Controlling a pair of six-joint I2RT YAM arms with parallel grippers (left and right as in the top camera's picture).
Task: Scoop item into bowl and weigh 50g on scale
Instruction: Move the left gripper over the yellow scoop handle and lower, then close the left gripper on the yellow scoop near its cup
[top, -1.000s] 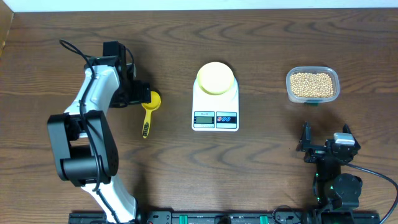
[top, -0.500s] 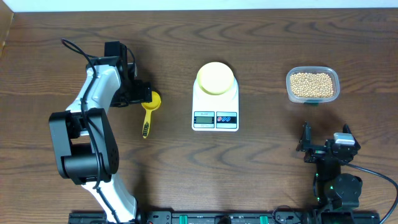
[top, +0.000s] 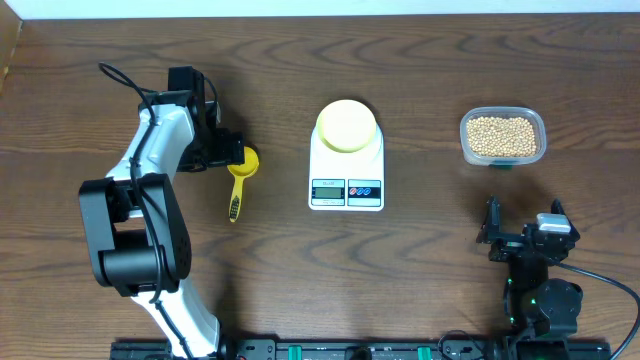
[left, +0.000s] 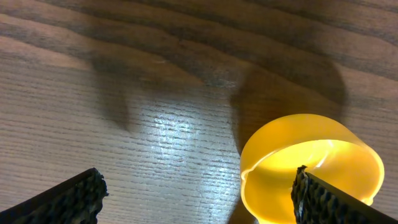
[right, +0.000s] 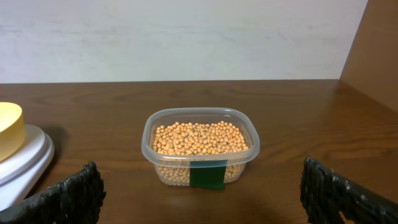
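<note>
Bowl sits on the scale, looks empty, placed to be filled there. The beans wait in a clear tub well right of the scale. Left of the scale, left gripper hangs spread over the yellow scoop, grasping nothing, likely lining up a pick; right gripper, also released, idles facing the tub.

Little yellow scoop is lying on the dark wood table over on the left, handle pointing near. Clear plastic tub is sitting far right, wearing a green label. White wall is running along behind.
</note>
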